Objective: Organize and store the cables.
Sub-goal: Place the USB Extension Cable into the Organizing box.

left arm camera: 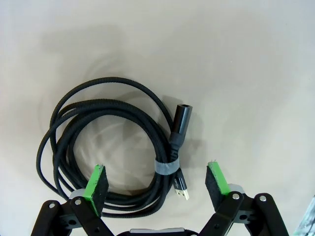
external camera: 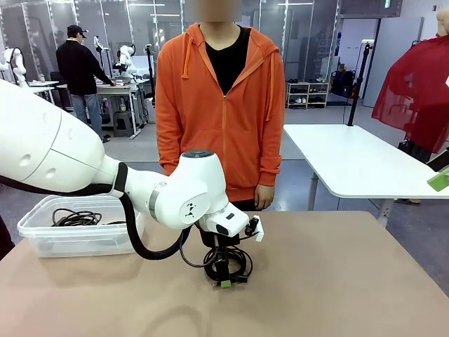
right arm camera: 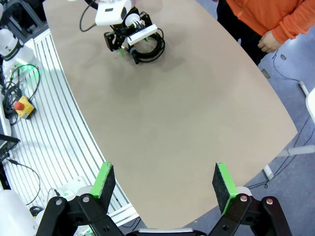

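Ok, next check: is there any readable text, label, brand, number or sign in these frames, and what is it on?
None can be read.
Coiled black cable: no print shows on the cord, its grey strap or its plugs.
Left gripper: open over that cable, green pads blank.
Right gripper: open above the table, pads blank.
Clear plastic bin: no label shows.
Green ceiling sign: too small to read.

Front view faces across the table [external camera: 337, 281]; left wrist looks down close, right wrist from far
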Robot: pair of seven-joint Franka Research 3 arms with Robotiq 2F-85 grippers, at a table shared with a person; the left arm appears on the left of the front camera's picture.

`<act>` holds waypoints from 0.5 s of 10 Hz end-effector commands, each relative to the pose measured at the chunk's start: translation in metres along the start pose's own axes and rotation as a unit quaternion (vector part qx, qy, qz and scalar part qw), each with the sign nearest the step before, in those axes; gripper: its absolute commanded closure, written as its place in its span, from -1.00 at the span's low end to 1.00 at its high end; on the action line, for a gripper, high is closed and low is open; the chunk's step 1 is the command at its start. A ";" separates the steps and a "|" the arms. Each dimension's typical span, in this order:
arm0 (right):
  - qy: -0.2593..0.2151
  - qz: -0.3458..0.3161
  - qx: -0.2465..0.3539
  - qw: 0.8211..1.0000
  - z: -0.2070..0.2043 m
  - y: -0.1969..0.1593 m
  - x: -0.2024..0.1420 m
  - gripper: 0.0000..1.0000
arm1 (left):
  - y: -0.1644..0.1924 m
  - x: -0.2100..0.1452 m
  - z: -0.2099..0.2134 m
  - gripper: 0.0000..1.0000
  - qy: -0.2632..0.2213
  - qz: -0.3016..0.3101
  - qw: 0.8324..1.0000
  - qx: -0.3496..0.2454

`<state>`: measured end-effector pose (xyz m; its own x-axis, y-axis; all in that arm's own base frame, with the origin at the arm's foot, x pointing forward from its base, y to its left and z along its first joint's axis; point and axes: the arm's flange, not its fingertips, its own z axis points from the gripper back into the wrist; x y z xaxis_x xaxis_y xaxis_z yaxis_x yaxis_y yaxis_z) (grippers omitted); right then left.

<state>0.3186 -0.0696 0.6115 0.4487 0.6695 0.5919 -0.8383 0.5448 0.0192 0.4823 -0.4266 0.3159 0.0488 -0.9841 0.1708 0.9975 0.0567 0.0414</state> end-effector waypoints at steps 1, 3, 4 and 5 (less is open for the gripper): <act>-0.002 -0.003 0.000 1.000 0.001 0.001 0.001 -1.00 | 0.003 0.008 -0.003 -1.00 0.007 0.004 1.000 -0.003; -0.002 -0.003 0.000 1.000 0.001 0.001 0.001 -1.00 | 0.004 0.010 -0.008 -0.89 0.013 0.006 1.000 -0.009; -0.002 -0.003 0.000 1.000 0.001 0.001 0.001 -1.00 | 0.004 0.010 -0.009 -0.84 0.015 0.007 1.000 -0.012; -0.002 -0.003 0.000 1.000 0.001 0.001 0.001 -1.00 | 0.004 0.011 -0.009 0.11 0.018 0.005 1.000 -0.012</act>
<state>0.3186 -0.0696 0.6115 0.4487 0.6696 0.5919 -0.8384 0.5448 0.0192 0.4850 -0.4325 0.3058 0.0527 -0.9848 0.1656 0.9982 0.0565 0.0182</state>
